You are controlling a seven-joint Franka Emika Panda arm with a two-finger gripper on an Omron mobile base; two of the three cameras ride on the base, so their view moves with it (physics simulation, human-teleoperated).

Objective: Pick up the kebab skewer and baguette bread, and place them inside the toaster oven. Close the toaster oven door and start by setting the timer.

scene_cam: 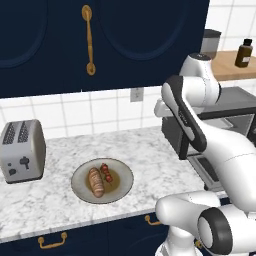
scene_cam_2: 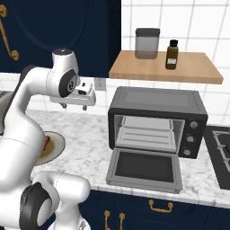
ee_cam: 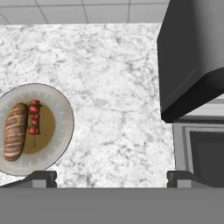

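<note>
The first step, the picking, is not yet begun. The pincer (scene_cam_2: 73, 107) hangs wide and empty above the desk (ee_cam: 113, 87). Below it and to its left lies one plate (ee_cam: 61, 127) with one kebab skewer (ee_cam: 34, 122) and one baguette bread (ee_cam: 15, 131); to its right stands one toaster oven (scene_cam_2: 157, 121), its toaster oven door (scene_cam_2: 144, 170) down. I judge the next move needs a descent leftward over the skewer.

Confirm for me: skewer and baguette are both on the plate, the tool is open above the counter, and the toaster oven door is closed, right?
Not quite. The toaster oven door is open, dropped flat in front of the toaster oven, as the right base view shows. The rest holds: the kebab skewer and baguette bread lie on the plate, and the tool hangs open above the counter.
</note>
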